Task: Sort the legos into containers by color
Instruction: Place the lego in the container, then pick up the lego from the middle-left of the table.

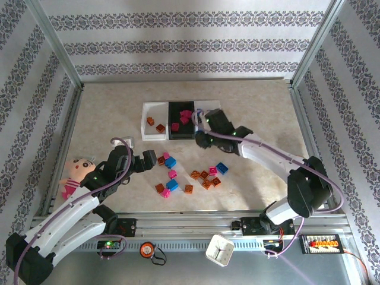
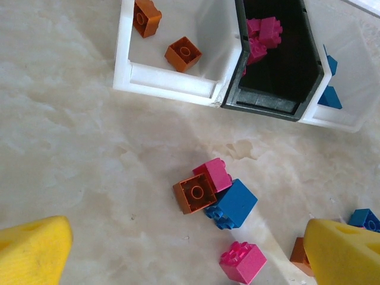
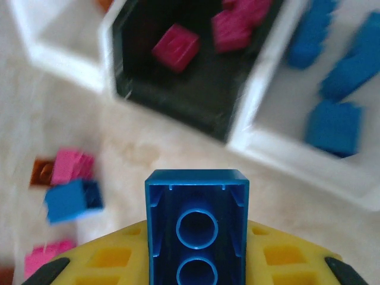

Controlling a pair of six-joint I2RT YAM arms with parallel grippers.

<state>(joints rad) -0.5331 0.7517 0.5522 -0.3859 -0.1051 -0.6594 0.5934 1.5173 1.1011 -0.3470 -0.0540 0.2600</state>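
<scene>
- A doll (image 1: pixel 75 175) with a pale round head and a pink dress lies at the table's left edge.
- A white cup (image 1: pixel 219 249) sits tipped on the metal ledge in front.
- A small round orange-and-black part (image 1: pixel 147 250) lies left of the cup.
- The beige marbled table (image 1: pixel 261 107) is enclosed by striped, patterned wallpaper (image 1: pixel 190 44).

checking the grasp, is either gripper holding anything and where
Right gripper holds a blue lego by its near end, hollow underside showing; left gripper open, empty.
</scene>
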